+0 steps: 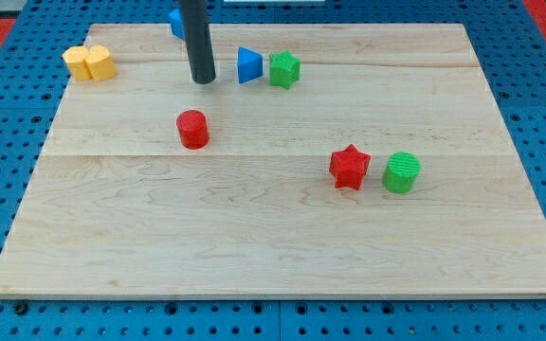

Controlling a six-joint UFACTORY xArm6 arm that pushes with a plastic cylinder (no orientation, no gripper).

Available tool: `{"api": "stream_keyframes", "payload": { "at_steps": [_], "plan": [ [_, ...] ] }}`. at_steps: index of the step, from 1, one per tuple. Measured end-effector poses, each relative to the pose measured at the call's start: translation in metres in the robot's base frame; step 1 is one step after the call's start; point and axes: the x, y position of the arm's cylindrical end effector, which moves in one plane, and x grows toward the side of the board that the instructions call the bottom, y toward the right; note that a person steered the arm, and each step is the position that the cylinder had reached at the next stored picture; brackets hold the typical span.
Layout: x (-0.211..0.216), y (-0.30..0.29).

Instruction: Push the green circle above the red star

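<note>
The green circle [402,172] sits right of centre on the wooden board, just to the right of the red star [350,167], with a small gap between them. My tip [203,80] is near the view's top, left of centre, far to the upper left of both. It stands above the red circle [193,129] and left of the blue triangle [248,65].
A green star [284,69] sits right next to the blue triangle. Two yellow blocks [89,62] lie at the top left corner. Another blue block [175,21] is partly hidden behind the rod at the top edge. The board [273,246] lies on a blue pegboard.
</note>
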Motion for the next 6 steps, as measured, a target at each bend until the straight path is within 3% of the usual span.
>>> {"api": "stream_keyframes", "payload": {
  "at_steps": [1,2,4,5,6],
  "plan": [
    [0.019,0.02],
    [0.066,0.088],
    [0.122,0.321],
    [0.186,0.296],
    [0.164,0.243]
  ]
}}
